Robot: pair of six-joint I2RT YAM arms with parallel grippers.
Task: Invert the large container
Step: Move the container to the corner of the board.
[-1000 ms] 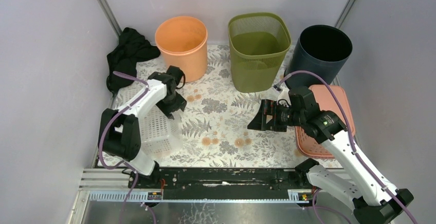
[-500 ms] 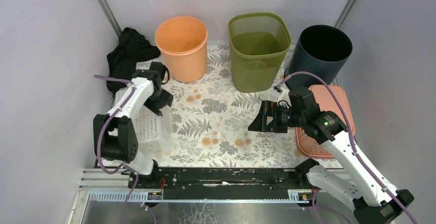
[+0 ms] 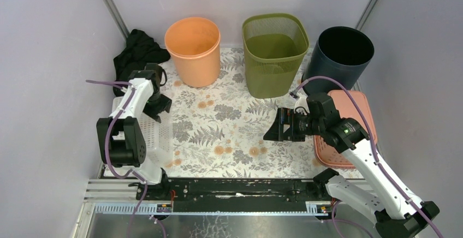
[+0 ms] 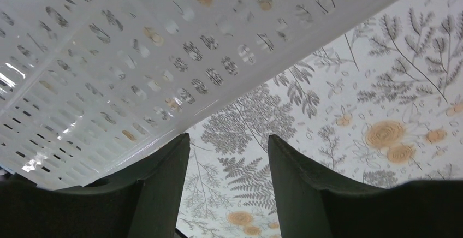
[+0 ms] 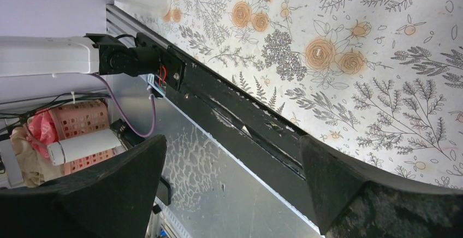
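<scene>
The white perforated plastic basket [image 3: 157, 135] lies upside down along the table's left edge, its slotted wall just above the left gripper [image 4: 228, 140], whose jaws are apart on nothing; it rests on its rim on the floral tablecloth [image 3: 229, 134], and the right gripper [image 3: 275, 127], jaws wide apart, is well apart from it

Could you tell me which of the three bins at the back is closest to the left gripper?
The orange bin, leftmost; the green mesh bin and dark bin stand farther from the left gripper.
</scene>
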